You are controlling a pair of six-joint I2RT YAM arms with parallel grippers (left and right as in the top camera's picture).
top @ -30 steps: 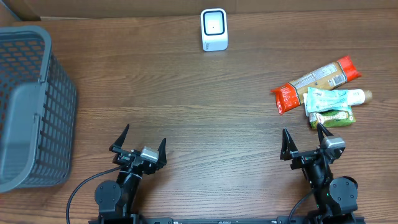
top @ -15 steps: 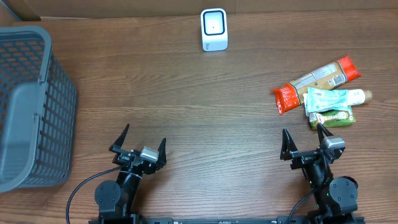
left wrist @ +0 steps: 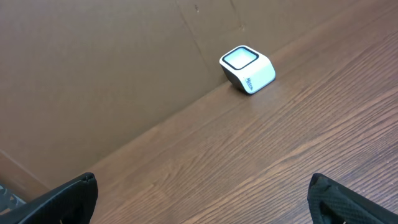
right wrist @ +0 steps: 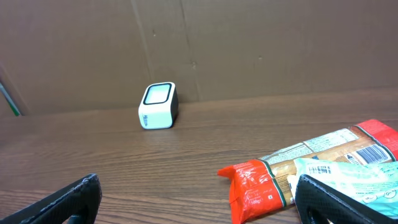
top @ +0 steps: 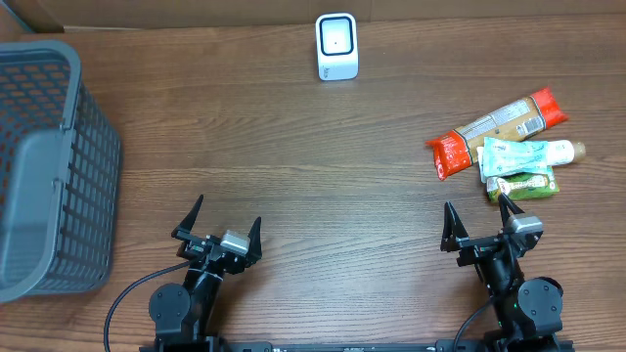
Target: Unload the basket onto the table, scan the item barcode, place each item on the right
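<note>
Right gripper: noted wide apart, empty; nearer than left gripper, likewise apart, to packets lying crosswise just ahead, by table's right edge.

Both arms are matte black. The left arm ends in the left gripper, whose two fingers are thin black blades tapering to sharp points. The right gripper on the right arm has the same shape. A small silver-grey block sits at each wrist, between the finger roots. Lower down, each arm carries a round black joint housing. A thin black cable loops out from the left arm's base, and a second cable curves beside the right arm. In the wrist views the fingertips look dull black and rounded.
</note>
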